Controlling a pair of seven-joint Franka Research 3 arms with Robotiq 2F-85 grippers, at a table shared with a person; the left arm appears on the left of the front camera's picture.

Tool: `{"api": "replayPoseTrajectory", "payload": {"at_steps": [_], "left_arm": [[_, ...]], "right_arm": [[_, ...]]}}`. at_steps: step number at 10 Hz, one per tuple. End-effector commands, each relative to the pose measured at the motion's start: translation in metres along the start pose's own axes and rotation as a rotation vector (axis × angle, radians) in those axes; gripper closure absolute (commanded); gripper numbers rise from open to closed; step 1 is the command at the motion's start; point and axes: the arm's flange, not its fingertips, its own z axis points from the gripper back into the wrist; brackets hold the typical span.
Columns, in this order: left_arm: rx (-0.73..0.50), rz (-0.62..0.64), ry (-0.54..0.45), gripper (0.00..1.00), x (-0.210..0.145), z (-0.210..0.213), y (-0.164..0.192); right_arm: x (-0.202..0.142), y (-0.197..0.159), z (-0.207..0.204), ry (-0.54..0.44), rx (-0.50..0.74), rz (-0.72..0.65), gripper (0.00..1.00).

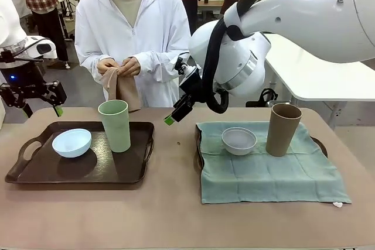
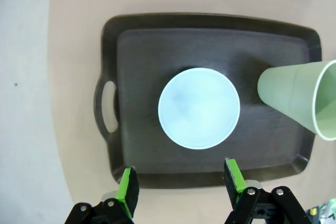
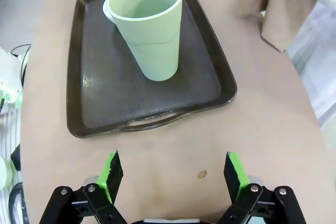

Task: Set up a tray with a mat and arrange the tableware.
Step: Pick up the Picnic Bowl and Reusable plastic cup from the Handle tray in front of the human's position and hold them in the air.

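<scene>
Looking across the counter point(image 1: 176, 215), a dark brown rectangular plastic tray point(image 1: 35, 174) near the left edge holds a pale blue round matte bowl point(image 1: 71, 142) and an upright light green handleless cup point(image 1: 115, 125). Toward the right edge, a second tray point(image 1: 320, 144) under a teal cloth mat point(image 1: 269, 174) carries a greyish-white round bowl point(image 1: 239, 140) and an upright brown handleless cup point(image 1: 283, 129).

In the left wrist view, the left gripper point(image 2: 180, 179), wide and holding nothing, hovers above the empty blue bowl.

In the right wrist view, the right gripper point(image 3: 173, 170), wide and holding nothing, hangs over bare counter beside the dark tray's handle; the green cup is empty.
</scene>
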Motion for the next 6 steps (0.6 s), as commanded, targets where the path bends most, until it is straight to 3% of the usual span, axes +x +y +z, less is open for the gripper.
{"api": "replayPoseTrajectory", "payload": {"at_steps": [1,3,6], "left_arm": [[-0.018,-0.014,-0.003,0.15,0.008,-0.009,-0.001],[-0.047,-0.083,-0.026,0.15,0.002,-0.018,0.008],[-0.045,-0.141,-0.013,0.15,-0.012,-0.034,0.011]], "right_arm": [[-0.004,-0.003,-0.006,-0.039,0.034,0.053,0.00],[0.002,-0.006,-0.021,-0.134,0.129,0.196,0.00],[0.013,-0.036,-0.045,-0.191,0.203,0.232,0.00]]}}
